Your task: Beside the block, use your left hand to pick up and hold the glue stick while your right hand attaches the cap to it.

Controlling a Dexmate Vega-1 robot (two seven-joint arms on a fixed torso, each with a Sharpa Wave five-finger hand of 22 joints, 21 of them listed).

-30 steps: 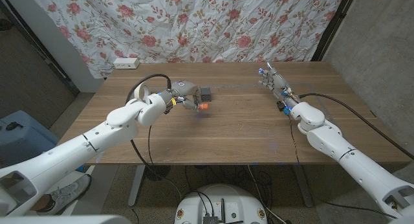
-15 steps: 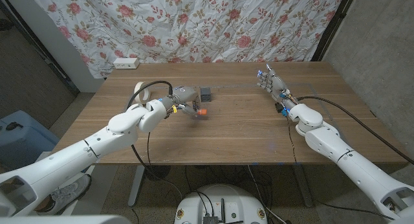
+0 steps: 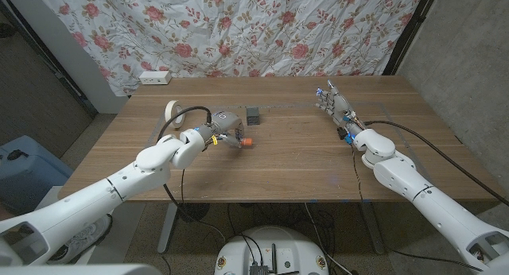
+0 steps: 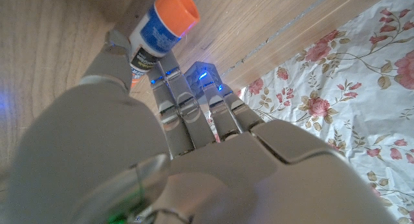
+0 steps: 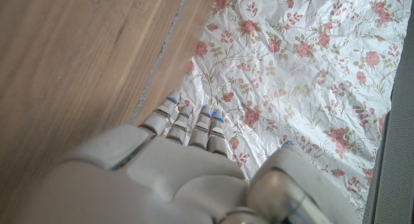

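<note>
Wooden table (image 3: 286,160): left hand (image 3: 227,125) pinched the glue stick (image 4: 154,33) beside the block (image 3: 252,114) (orange end outward). Right hand (image 3: 333,104) stood spread, holding nothing; the stick already had its cap on.

Bare wood lies between both hands; the block (image 3: 252,114) and tape roll (image 3: 172,110) crowd the left hand (image 3: 227,126)

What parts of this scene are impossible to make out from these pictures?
- Glue stick: lower body hidden behind the left hand in the left wrist view; tiny in the head view.
- Cap: too small to show detail in the head view.
- Right hand: palm side faces away; holds nothing.
- Block: small, details unreadable.
</note>
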